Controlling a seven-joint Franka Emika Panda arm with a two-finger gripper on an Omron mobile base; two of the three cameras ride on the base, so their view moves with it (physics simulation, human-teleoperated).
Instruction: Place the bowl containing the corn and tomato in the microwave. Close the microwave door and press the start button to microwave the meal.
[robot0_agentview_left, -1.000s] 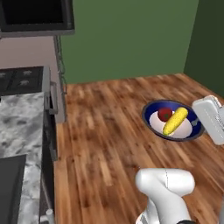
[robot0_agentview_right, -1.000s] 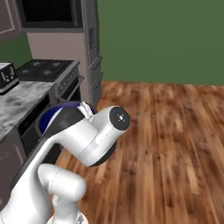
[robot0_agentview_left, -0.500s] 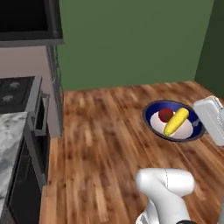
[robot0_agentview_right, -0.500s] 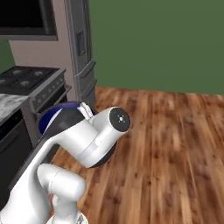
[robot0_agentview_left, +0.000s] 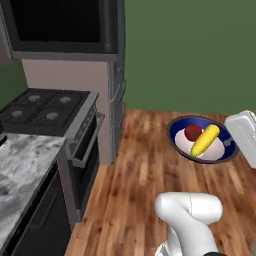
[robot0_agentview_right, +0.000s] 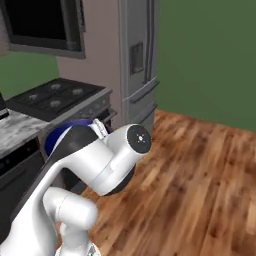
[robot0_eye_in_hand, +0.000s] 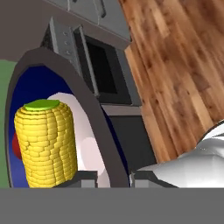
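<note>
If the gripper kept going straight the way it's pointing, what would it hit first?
The gripper already pinches the bowl rim. Beyond that, the oven front under the stove looks first in line, though depth is hard to judge.

The corn (robot0_eye_in_hand: 46, 142) hides most of the tomato (robot0_eye_in_hand: 16, 146).

A black stove (robot0_agentview_left: 47, 111) with 4 burners sits beside a grey marble table (robot0_agentview_left: 22, 167); a tall grey fridge (robot0_agentview_right: 140, 60) stands past it; wooden floor (robot0_agentview_right: 200, 170) meets a green wall (robot0_agentview_left: 190, 55).
</note>
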